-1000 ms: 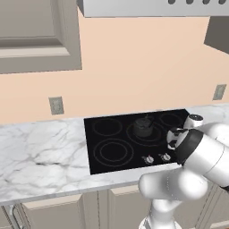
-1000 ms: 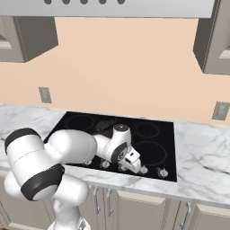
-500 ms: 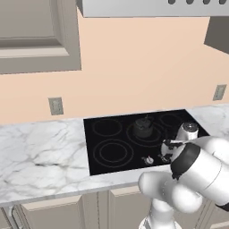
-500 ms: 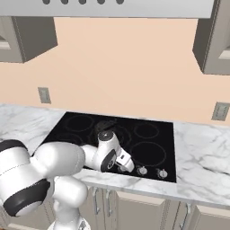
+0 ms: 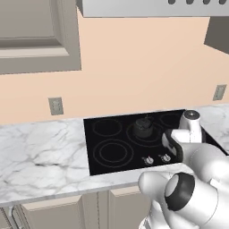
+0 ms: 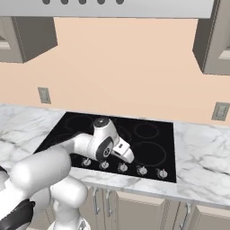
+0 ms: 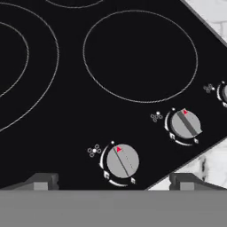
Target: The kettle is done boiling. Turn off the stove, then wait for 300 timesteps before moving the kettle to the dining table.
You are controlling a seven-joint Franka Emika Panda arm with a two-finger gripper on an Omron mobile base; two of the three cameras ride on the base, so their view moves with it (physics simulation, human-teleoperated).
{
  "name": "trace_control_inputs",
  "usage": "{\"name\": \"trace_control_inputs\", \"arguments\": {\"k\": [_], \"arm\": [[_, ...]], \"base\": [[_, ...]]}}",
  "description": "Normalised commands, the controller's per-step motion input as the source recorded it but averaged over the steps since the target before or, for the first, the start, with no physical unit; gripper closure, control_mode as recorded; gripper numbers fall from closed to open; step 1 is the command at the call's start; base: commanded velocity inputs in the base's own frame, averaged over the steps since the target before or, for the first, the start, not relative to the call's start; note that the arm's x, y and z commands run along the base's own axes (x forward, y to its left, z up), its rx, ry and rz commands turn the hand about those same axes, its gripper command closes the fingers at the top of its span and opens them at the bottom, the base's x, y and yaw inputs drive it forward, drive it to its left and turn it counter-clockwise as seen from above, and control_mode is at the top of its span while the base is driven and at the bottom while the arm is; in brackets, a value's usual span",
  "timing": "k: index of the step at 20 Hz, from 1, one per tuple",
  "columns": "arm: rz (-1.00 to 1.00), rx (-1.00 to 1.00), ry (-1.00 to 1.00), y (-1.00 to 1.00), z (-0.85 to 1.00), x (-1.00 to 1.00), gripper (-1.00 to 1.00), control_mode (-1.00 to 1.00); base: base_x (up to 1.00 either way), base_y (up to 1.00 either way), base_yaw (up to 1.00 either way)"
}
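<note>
Bare glass around the knobs; kettle stands mid-stove.

A small dark kettle is sitting upright on a middle burner ring of the black stove, centre frame.

White, grey-veined marble worktop along the peach wall, over beige cabinets. Set flush into it: black glass stove with thin burner rings and silver knobs along the front edge. On the middle ring: small dark kettle, upright.
</note>
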Motion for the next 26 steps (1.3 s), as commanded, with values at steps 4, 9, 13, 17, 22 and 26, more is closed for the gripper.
{"name": "trace_control_inputs", "arguments": {"k": [4,9,13,17,22,26], "arm": [[-0.01,0.0,0.14,0.0,0.6,0.0,-1.0,-1.0],[0.0,0.0,0.17,0.01,0.54,0.01,-1.0,-1.0],[0.0,0.0,0.15,0.03,0.46,0.06,-1.0,-1.0],[0.0,0.03,0.11,0.07,0.28,0.03,-1.0,-1.0],[0.0,0.09,0.09,0.08,0.03,0.12,-1.0,-1.0],[0.02,0.16,0.0,0.01,0.0,0.0,-1.0,-1.0]], "base": [[0.0,0.0,0.0],[0.0,0.0,0.0],[0.0,0.0,0.0],[0.0,0.0,0.0],[0.0,0.0,0.0],[0.0,0.0,0.0]]}}
